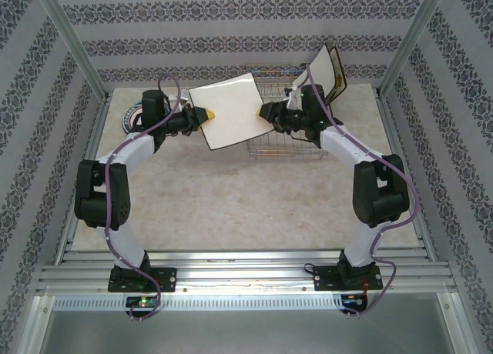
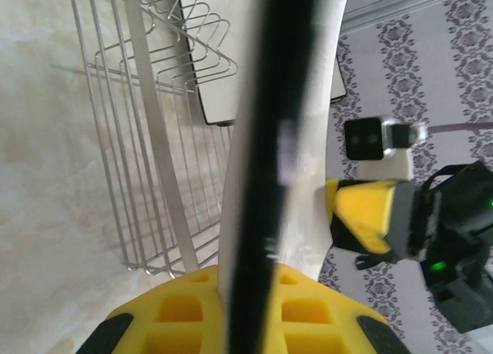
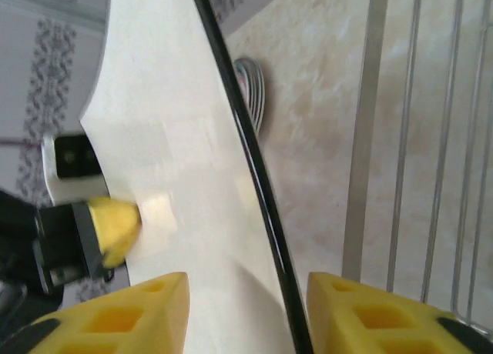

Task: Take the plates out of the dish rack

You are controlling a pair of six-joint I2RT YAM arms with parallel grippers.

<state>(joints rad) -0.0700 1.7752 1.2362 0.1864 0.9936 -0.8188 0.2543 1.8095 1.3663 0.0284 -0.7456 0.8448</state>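
Observation:
A cream square plate [image 1: 231, 111] with a dark rim hangs in the air to the left of the dish rack [image 1: 283, 144]. My left gripper [image 1: 208, 115] is shut on its left edge; in the left wrist view the yellow fingers [image 2: 185, 304] clamp the dark rim [image 2: 269, 138]. My right gripper [image 1: 266, 111] is at the plate's right edge, open. In the right wrist view the plate [image 3: 169, 138] passes between its spread fingertips [image 3: 246, 308] with gaps on both sides. Two more square plates [image 1: 329, 69] stand upright at the rack's back right.
A round teal-rimmed plate [image 1: 131, 117] lies on the table at the back left, partly behind the left arm. The rack's wire wall [image 2: 146, 138] is close beside the held plate. Patterned walls and metal posts enclose the table [image 1: 231, 208].

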